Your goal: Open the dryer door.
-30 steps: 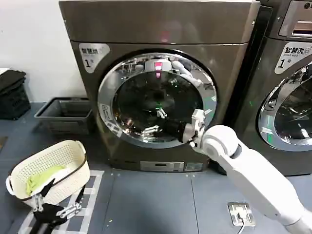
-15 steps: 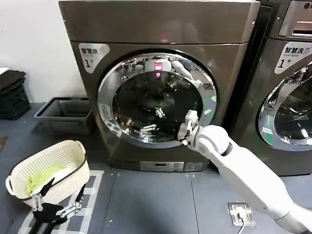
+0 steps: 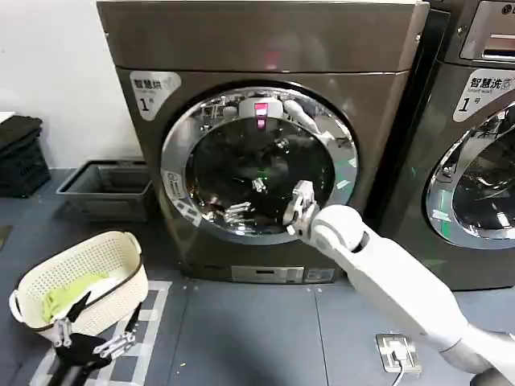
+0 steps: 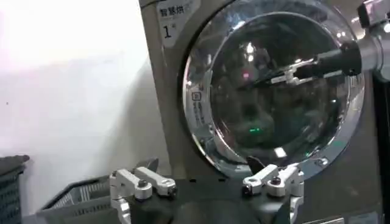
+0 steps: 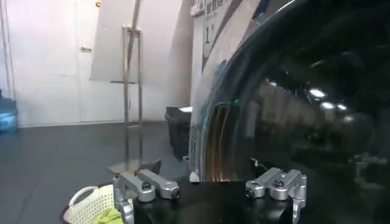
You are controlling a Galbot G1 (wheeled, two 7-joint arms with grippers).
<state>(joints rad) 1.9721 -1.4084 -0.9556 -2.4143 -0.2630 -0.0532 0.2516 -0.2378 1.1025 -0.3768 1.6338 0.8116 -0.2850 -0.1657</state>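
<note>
The dryer door [image 3: 259,165] is a round chrome-rimmed porthole of dark glass on the bronze-grey machine marked "1", and it lies flush against the machine's front. My right gripper [image 3: 245,199] is open just in front of the lower middle of the glass, its white arm coming in from the lower right. From the right wrist, the dark glass [image 5: 304,91] curves close beside the open right gripper [image 5: 204,165]. My left gripper [image 3: 105,315] is parked low at the left by the basket, open and holding nothing. The left wrist view shows the door [image 4: 201,115] and the right gripper [image 4: 286,76] before it.
A white basket [image 3: 121,249] with a green cloth stands on the floor at the left. Behind it are a grey tray [image 3: 109,185] and a black crate [image 3: 20,153]. A second machine [image 3: 475,96] stands at the right. A floor socket [image 3: 398,352] lies under the right arm.
My right arm has swung leftward across the door, carrying the open gripper a little way along the lower middle of the glass. The door and left arm have not moved.
</note>
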